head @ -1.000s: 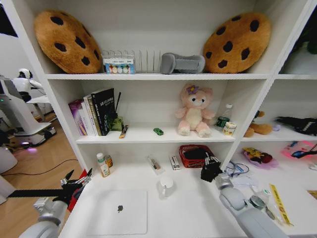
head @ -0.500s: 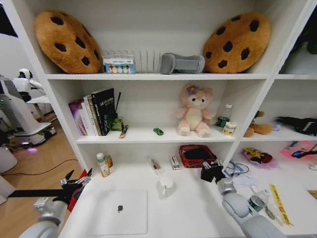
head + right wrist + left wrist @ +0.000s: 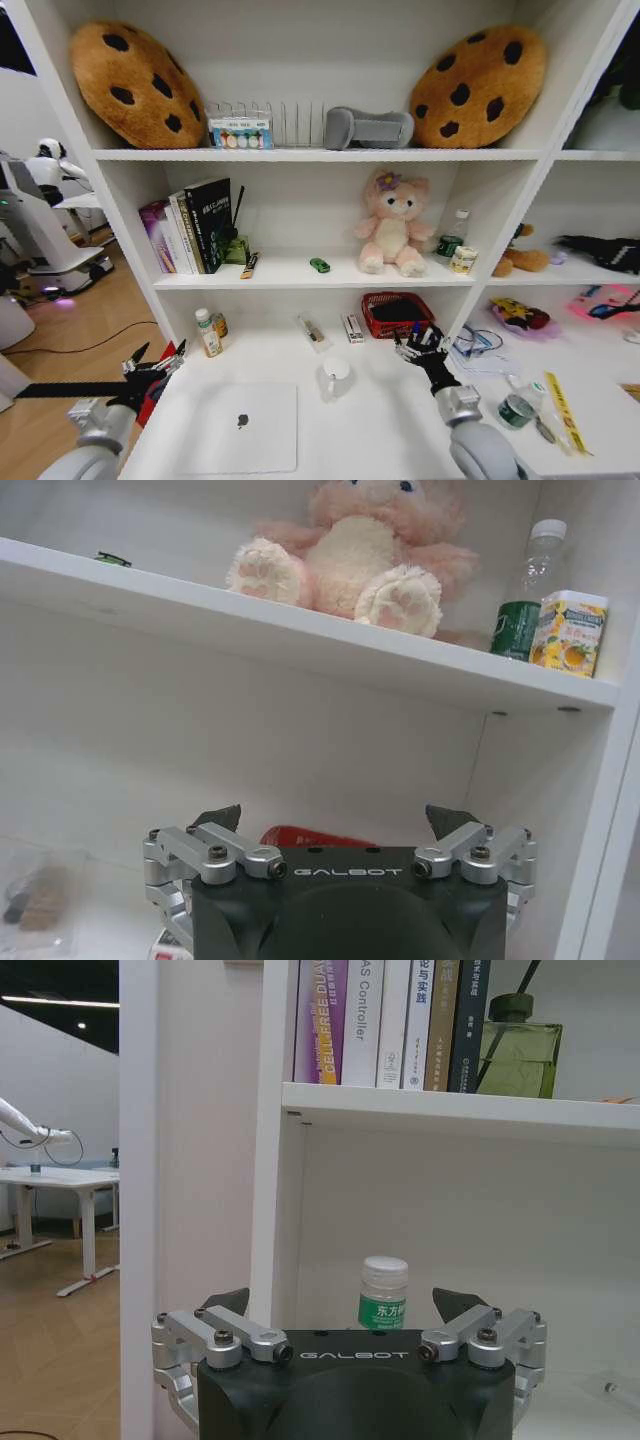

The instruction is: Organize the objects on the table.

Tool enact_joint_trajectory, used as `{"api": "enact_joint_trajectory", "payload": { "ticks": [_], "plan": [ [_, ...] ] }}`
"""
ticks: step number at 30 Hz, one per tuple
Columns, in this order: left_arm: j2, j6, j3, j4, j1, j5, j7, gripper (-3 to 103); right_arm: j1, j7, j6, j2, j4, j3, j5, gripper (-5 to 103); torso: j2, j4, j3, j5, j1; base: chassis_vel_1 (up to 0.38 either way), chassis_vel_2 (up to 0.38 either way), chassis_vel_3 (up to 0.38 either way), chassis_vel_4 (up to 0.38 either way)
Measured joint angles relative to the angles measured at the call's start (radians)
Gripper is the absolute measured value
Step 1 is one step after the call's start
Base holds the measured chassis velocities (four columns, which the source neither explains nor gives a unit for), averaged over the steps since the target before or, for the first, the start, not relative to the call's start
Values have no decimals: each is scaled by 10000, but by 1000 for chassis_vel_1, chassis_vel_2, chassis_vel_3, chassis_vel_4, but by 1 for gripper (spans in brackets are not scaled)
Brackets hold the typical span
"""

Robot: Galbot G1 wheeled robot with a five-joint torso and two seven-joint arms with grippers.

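White desk [image 3: 390, 430] before you holds the silver laptop [image 3: 240, 428] at 7 o'clock, your right gripper [image 3: 420, 343] hovering spread and empty at 3 o'clock, left gripper [image 3: 155, 365] spread at 9, green toy car [image 3: 319, 265] shelved above.

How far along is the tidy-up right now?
Done: the green toy car sits on the middle shelf. In hand: nothing; the right end effector hangs open in front of the red basket, the left end effector open at the table's left edge. Left: the laptop lies on the table.
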Motion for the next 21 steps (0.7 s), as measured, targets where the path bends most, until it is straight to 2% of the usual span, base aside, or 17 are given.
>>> {"api": "enact_joint_trajectory", "payload": {
  "ticks": [3,8,15,21],
  "plan": [
    [0,0,0,0,0,0,0,100,-407,-62,157,203,197,147,-52,100,1,0,0,-1,0,0,0,0,0],
    [0,0,0,0,0,0,1,100,-1838,-325,713,1101,946,941,-102,100,1,0,-1,-2,0,0,0,0,0],
    [0,0,0,0,0,0,1,100,-2683,-316,1029,1655,991,1820,146,100,1,1,0,-1,0,0,0,0,0],
    [0,0,0,0,0,0,1,100,-2935,-313,1144,1908,1035,1837,128,100,-1,0,0,-1,1,0,0,0,0]
  ]
}}
